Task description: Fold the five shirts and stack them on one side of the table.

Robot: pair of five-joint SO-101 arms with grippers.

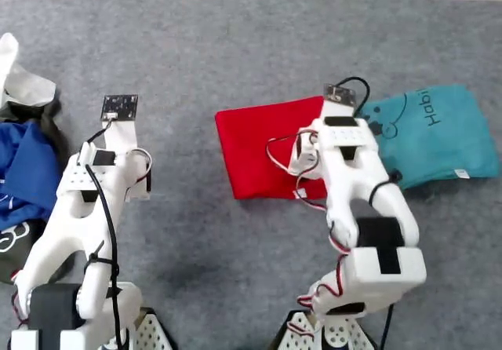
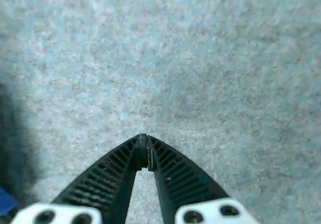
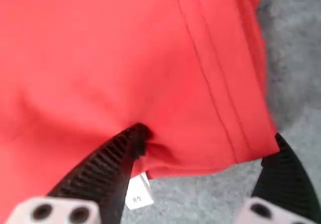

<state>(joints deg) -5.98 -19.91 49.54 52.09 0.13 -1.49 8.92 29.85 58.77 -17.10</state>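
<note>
Right gripper (image 3: 208, 148) is sitting spread open across the folded red shirt's (image 1: 259, 150) edge, mid-frame on the tabletop (image 1: 196, 60) beside the teal shirt (image 1: 439, 134), so a pinch here is risking catching one layer and pulling the fold apart; left gripper (image 2: 147, 151) is hanging clenched, empty.

Teal shirt (image 1: 439, 142): dark lettering (image 1: 431, 107) printed along one side, next to a line-drawn figure. It also has a small white label (image 1: 461, 174) at the edge nearest the arms, too small to read. Red shirt (image 3: 125, 58): white tag (image 3: 136, 194) sticking out from under the hem, with tiny grey characters that are not legible.
</note>
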